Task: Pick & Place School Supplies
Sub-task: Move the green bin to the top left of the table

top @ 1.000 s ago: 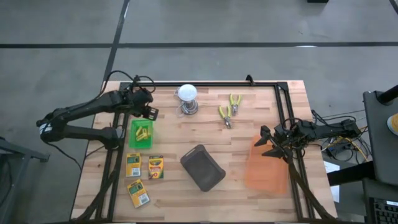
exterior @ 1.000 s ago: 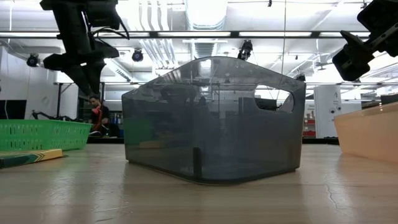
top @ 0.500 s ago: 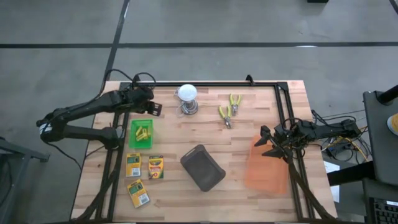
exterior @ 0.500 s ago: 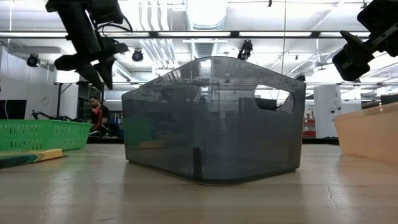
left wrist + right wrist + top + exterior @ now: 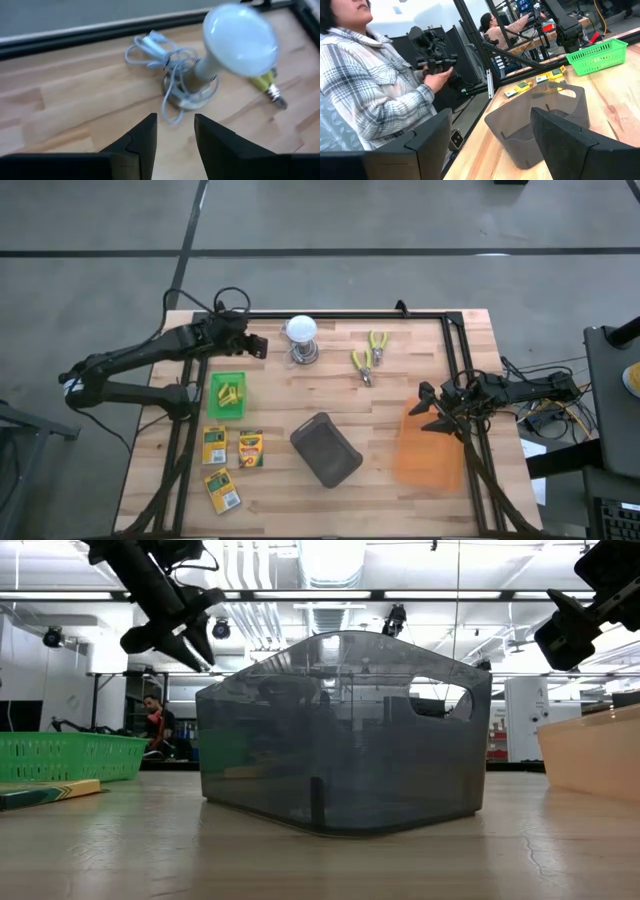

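Three green-and-yellow crayon boxes (image 5: 215, 445) (image 5: 250, 448) (image 5: 222, 490) lie flat on the wood near the table's left front. Several short yellow pieces (image 5: 229, 394) lie inside a green basket (image 5: 213, 408) just beyond them. My left gripper (image 5: 258, 346) hangs above the table between the basket and a white bulb (image 5: 300, 330). It slants down toward the bulb, open by a narrow gap and with nothing in it (image 5: 175, 130). My right gripper (image 5: 425, 408) waits at the table's right, level and open wide (image 5: 490, 135), above the orange bin's (image 5: 430, 445) far corner.
An upright grey bin (image 5: 325, 448) stands mid-table and fills the low view (image 5: 345, 730). Yellow-handled pliers (image 5: 368, 355) lie at the far middle. The bulb's white cable (image 5: 160, 50) is coiled at its metal base. A person in a plaid shirt (image 5: 375, 90) stands beyond the table's edge.
My left gripper has risen from over the green basket and gone toward the far right, toward the bulb. It has tipped up from pointing nearly straight down to a slant. The gap between its fingers looks the same.
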